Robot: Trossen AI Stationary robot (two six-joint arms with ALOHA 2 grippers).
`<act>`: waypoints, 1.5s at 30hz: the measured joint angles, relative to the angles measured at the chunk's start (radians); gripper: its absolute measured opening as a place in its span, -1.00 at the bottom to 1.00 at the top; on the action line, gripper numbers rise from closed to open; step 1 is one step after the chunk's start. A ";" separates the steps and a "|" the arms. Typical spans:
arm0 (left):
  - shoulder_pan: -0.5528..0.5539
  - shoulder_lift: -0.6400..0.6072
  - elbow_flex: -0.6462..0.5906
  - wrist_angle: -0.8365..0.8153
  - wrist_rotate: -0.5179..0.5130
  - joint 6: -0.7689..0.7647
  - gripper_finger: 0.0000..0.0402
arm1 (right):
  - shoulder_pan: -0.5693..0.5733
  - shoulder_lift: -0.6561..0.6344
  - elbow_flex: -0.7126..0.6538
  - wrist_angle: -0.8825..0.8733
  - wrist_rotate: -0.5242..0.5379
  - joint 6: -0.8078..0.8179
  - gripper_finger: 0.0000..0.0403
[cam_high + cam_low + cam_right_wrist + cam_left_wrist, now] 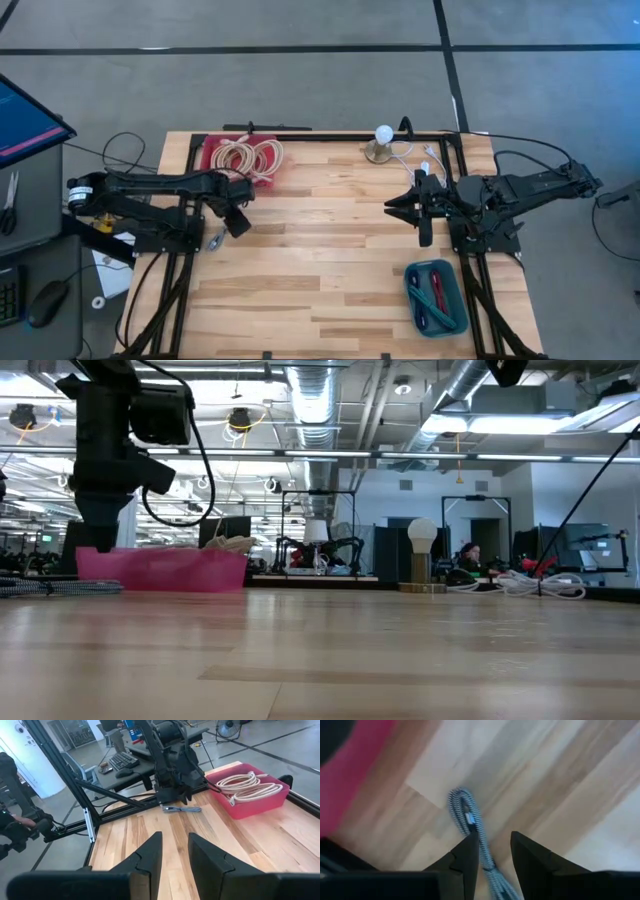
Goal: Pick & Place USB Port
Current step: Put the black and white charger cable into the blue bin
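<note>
Now, cable: a braided USB cable (470, 820) lies on the table (330, 260) near its left edge, just beside the pink bin (235, 160).
Left gripper (492, 845): low over it – fingers partly open, the cable running between them.
Right gripper (172, 852): waits at the right side, fingers slightly apart, holding nothing.
Room: bare wood across the middle – the teal tray (437, 298) sits near right.

Pink tray (213, 160) crowds the left hand (238, 222); mid-table (320, 250) lies open.

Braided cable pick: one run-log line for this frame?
left gripper: over braided cable, fingers astride it | right gripper: waiting, empty | pink bin: cream cords | teal tray
</note>
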State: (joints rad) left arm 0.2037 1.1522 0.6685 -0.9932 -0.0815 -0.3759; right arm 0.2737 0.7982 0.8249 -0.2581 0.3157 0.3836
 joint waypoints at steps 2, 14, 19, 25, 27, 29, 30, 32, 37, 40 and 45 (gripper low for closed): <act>0.006 0.000 0.000 -0.001 -0.031 0.022 -0.44 | 0.000 0.000 0.000 -0.003 0.000 0.000 -0.57; 0.033 0.000 -0.061 0.044 -0.037 0.013 -0.22 | 0.000 0.000 0.000 -0.008 0.000 0.000 -0.57; 0.033 0.001 -0.084 0.088 -0.037 -0.023 -0.02 | 0.000 0.000 0.000 -0.027 0.000 0.001 -0.57; 0.033 0.001 -0.126 0.132 -0.037 -0.122 0.12 | 0.000 0.000 0.000 -0.026 0.000 0.001 -0.57; 0.033 0.001 -0.148 0.159 -0.037 -0.179 0.14 | 0.000 0.000 0.000 -0.026 0.000 0.001 -0.57; 0.033 0.001 -0.170 0.194 -0.037 -0.216 0.15 | 0.000 0.000 0.000 -0.026 0.000 0.001 -0.57; 0.033 0.000 -0.181 0.212 -0.037 -0.225 0.15 | 0.000 0.000 0.000 -0.026 0.000 0.001 -0.57; 0.033 0.000 -0.204 0.235 -0.037 -0.231 0.16 | 0.000 0.000 0.000 -0.026 0.000 0.001 -0.57; 0.033 -0.002 -0.242 0.261 -0.029 -0.235 0.06 | 0.000 0.000 0.000 -0.026 0.000 0.001 -0.57; 0.033 -0.003 -0.253 0.268 -0.023 -0.236 -0.11 | 0.000 0.000 0.000 -0.026 0.000 0.001 -0.57; 0.033 -0.002 -0.254 0.301 -0.018 -0.260 -0.54 | 0.000 0.000 0.000 -0.026 0.000 0.001 -0.57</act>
State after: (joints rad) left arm 0.2367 1.1500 0.4146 -0.6919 -0.1000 -0.6358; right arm 0.2734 0.7980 0.8249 -0.2836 0.3157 0.3847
